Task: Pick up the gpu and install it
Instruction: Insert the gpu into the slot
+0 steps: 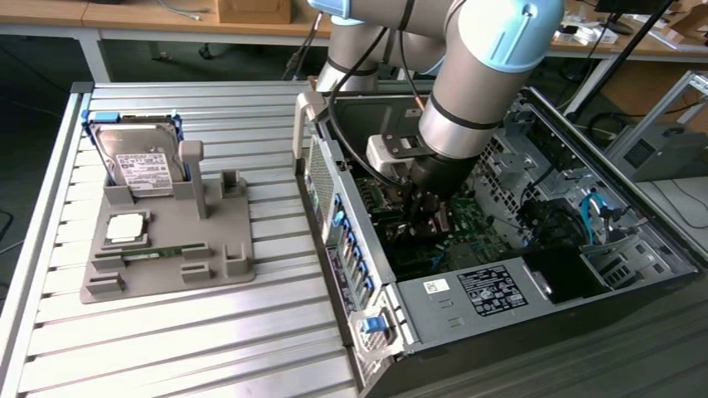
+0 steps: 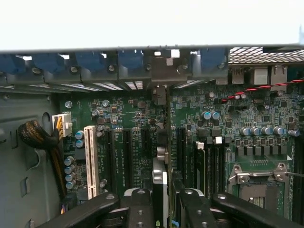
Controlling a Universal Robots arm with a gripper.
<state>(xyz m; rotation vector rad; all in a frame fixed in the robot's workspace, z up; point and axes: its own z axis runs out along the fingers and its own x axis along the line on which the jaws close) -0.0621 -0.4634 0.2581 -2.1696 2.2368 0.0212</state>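
My gripper [image 2: 161, 209] reaches down into the open computer case [image 1: 443, 303], low over the green motherboard [image 2: 128, 118]. It is shut on the gpu [image 2: 160, 178], a thin dark card seen edge-on between the two black fingers [image 2: 140, 204]. The card stands upright along a black expansion slot among several parallel slots. Its far end points at the metal bracket opening [image 2: 159, 92] in the case's rear wall. In the exterior view the gripper [image 1: 426, 217] sits deep in the case below the arm's wrist, and the card itself is mostly hidden behind it.
A white slot [image 2: 90, 161] and a bundle of cables [image 2: 40, 137] lie to one side of the card. A CPU socket [image 2: 259, 183] lies to the other. On the slatted table at the exterior view's left, a grey holder [image 1: 221, 265] carries a hard drive [image 1: 138, 162], a processor [image 1: 125, 228] and a memory stick [image 1: 166, 250].
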